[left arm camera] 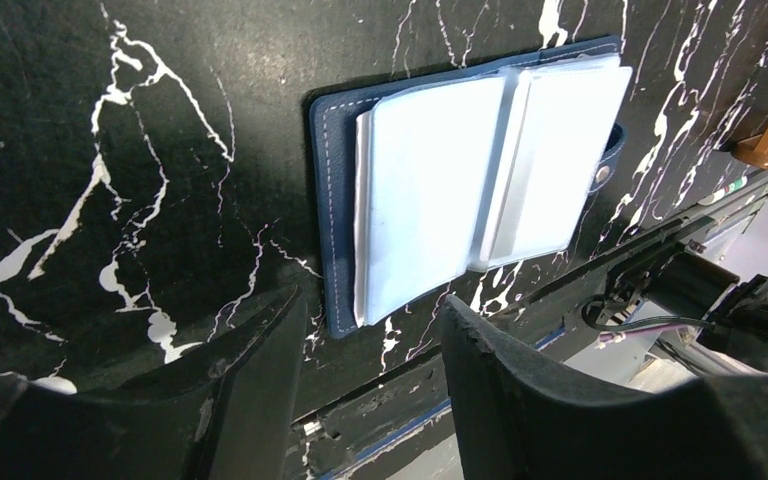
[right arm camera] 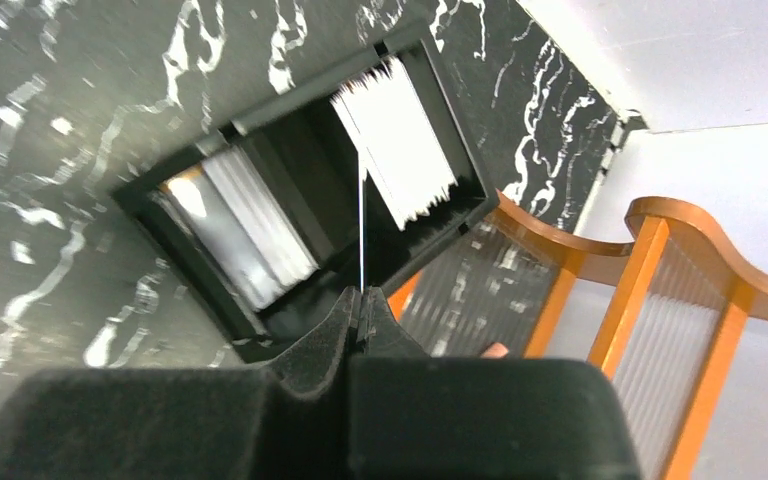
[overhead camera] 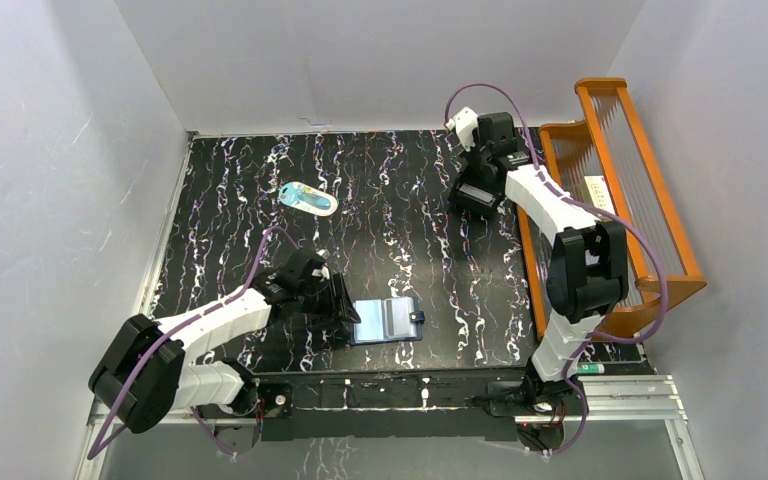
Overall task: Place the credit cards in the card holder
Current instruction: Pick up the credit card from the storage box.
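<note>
My right fingers (right arm camera: 360, 312) are clamped on one white card (right arm camera: 361, 220), held edge-on above the black tray (right arm camera: 260, 112). More white cards (right arm camera: 400, 150) sit in the tray's compartments. My left fingers (left arm camera: 500, 380) are apart, low over the surface (left arm camera: 110, 150), just beside the card holder (left arm camera: 480, 170). It lies open with its pale pockets up, near the surface's near edge.

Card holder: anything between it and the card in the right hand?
Nothing visible: bare table runs from the right hand and its card to the open card holder. The left hand is at the holder's left edge, off that line.
</note>
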{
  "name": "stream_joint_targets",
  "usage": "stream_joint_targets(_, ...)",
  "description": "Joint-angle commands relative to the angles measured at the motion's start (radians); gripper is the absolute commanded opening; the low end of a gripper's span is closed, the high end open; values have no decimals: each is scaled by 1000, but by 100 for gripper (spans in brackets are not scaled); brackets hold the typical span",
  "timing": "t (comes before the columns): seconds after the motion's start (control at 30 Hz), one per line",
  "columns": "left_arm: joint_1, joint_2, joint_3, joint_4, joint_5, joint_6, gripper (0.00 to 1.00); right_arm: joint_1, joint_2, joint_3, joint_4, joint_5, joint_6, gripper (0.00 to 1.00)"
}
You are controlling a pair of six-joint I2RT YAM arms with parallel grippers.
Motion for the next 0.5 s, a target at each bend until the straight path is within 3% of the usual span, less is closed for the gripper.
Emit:
stream_joint_targets(0.0,6,-35,46,-73,-6,8,49,32,-54,132,-172,-21,317,0)
stream_joint_targets(0.17,17,-54,71,-112,-16,21,49,109,-153,120,-261,-145,581,0)
stream_joint_targets(0.33,38,-56,65,-104,13,18,48,150,-283,-28,-193,-424,828,0)
stream_joint_targets(0.47,56,-67,49,-78,53,12,48,205,-371,-160,-126,-530,972,0)
